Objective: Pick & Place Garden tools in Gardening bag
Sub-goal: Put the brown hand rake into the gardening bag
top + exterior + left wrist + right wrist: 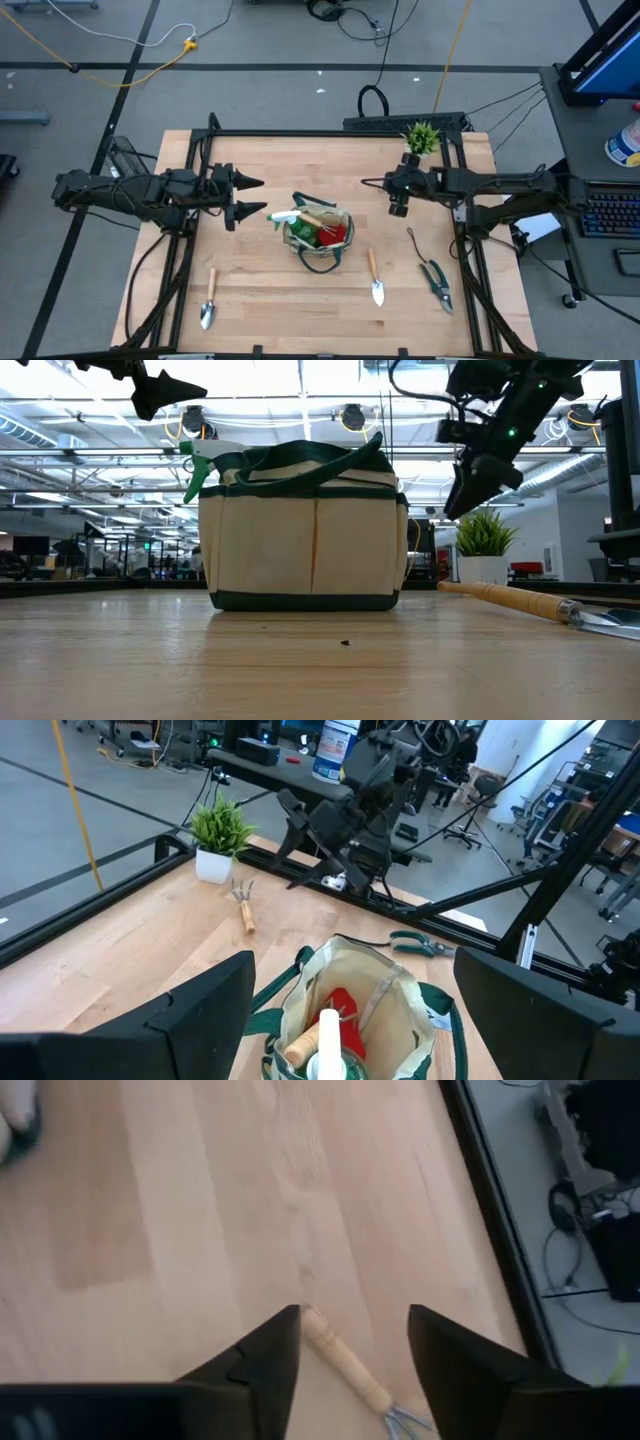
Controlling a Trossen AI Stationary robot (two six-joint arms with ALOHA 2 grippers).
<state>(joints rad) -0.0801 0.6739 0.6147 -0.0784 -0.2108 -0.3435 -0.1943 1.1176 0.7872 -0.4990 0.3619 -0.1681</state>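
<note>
The tan gardening bag (pixel 316 238) stands at the table's middle with a green spray bottle (pixel 287 216) and a red glove (pixel 343 1012) inside. My left gripper (pixel 252 196) is open and empty, just left of the bag and above the table. My right gripper (pixel 350 1342) is open, points down and hovers over the wooden-handled rake (pixel 345 1366), which lies flat on the table. The rake also shows in the left wrist view (pixel 243 906). One trowel (pixel 376 279) lies right of the bag and another (pixel 208 301) near the front left. The pruning shears (pixel 437 282) lie at the front right.
A small potted plant (pixel 422 139) stands at the far right corner, close behind my right arm. The table frame's dark rails (pixel 330 131) run along the edges. Bare wood lies in front of the bag (pixel 300 300).
</note>
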